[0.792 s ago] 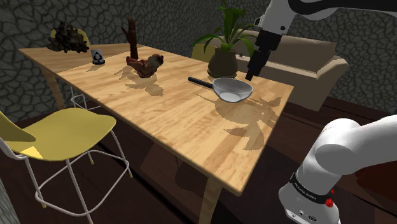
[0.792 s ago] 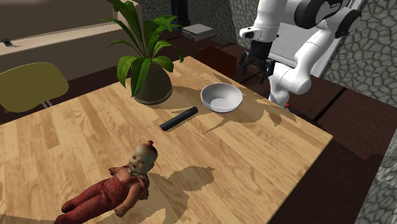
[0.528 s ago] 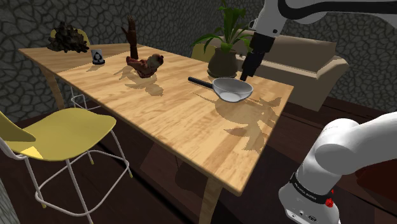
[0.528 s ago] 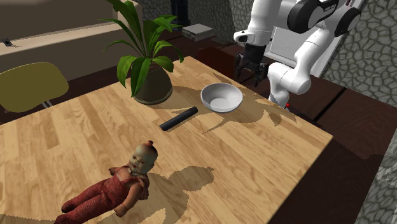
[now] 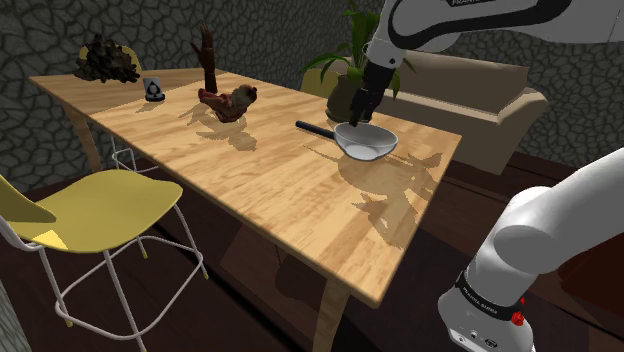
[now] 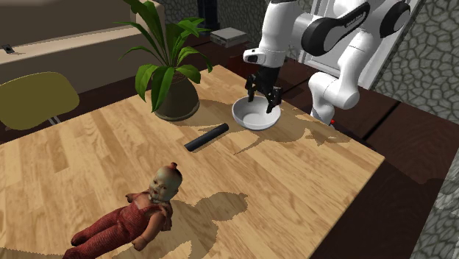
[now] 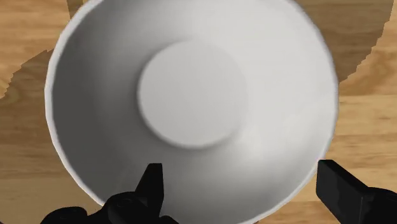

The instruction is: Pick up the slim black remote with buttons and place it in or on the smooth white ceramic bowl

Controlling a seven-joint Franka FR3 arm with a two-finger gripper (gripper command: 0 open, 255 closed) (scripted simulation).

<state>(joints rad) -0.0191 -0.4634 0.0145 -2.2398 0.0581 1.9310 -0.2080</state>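
Note:
The slim black remote lies flat on the wooden table, between the white bowl and the potted plant. The smooth white bowl stands empty near the table's edge closest to the stand. My black gripper hangs just above the bowl, pointing down into it. Its fingers stand wide apart with nothing between them. The remote is about a bowl's width away from the gripper.
A potted plant stands behind the remote. A doll, a small cup and a dark pile lie further along the table. Yellow chairs and a beige sofa surround it.
The arm has swung from beyond the table's edge toward the shoulder view's left and lowered, bringing the open gripper over the bowl. Remote and bowl have not moved.

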